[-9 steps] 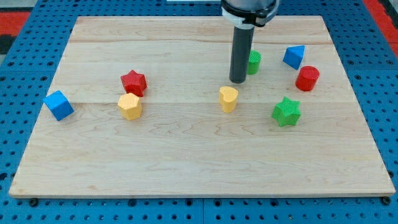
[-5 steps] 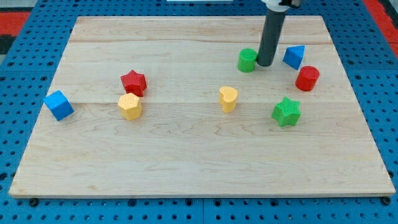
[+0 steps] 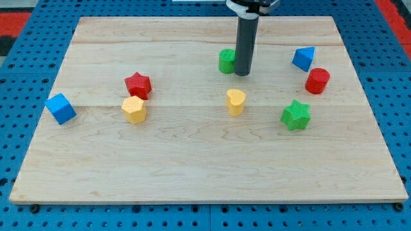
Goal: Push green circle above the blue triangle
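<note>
The green circle (image 3: 227,61) sits in the upper middle of the wooden board. My tip (image 3: 242,72) is right against its right side, touching it. The blue triangle (image 3: 304,58) sits near the board's upper right, well to the right of both the tip and the green circle. The rod comes down from the view's top edge.
A red cylinder (image 3: 317,81) sits just below the blue triangle, with a green star (image 3: 295,115) further down. A yellow heart block (image 3: 236,101) lies below my tip. A red star (image 3: 137,85), a yellow hexagon (image 3: 134,110) and a blue cube (image 3: 60,108) are at the left.
My tip went from the green circle's left to its right side, then swept left, pushing the green circle leftward, farther from the blue triangle.
</note>
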